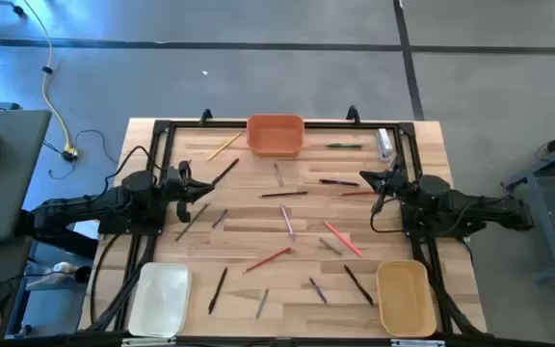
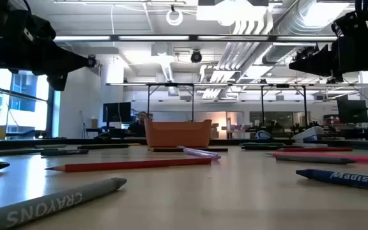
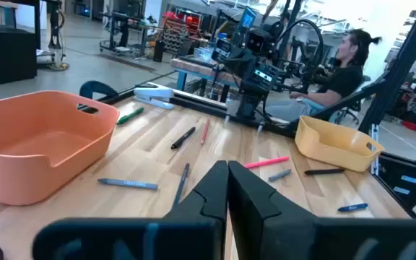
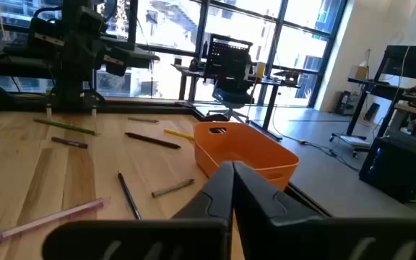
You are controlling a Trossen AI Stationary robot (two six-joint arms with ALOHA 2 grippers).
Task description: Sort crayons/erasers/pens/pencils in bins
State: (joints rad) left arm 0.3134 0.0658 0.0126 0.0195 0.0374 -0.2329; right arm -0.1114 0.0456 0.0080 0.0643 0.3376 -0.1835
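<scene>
Crayons/pens/pencils [image 1: 287, 220] lie scattered over the wood surface [image 1: 249, 198], mostly in the stretch btwn the two tools, none in a bin that I can see. Left tool [image 1: 203, 186] sits at the surface's left side, fingers [image 3: 226, 198] pressed together, closed, holding nothing; a dark stick [image 1: 224, 173] lies just ahead of it and a couple more just beside it. Right tool [image 1: 367, 178] sits opposite, at the right side, fingers [image 4: 231, 189] also closed and empty; a red stick [image 1: 357, 193] and a dark one [image 1: 338, 182] lie just in front of its tip. Orange bin [image 1: 276, 134] is at the far edge, roughly midway btwn both tools and further back. White bin [image 1: 160, 298] is at the near edge on the left tool's side, tan-yellow bin [image 1: 403, 297] at the near edge on the right tool's side. Clear-and-white tube [image 1: 384, 143] lies near the far corner, behind the right tool, w/ a green stick [image 1: 344, 146] beside it. Low view: grey crayon [image 2: 56, 201] closest to camera, red pencil [image 2: 130, 165] behind it.
</scene>
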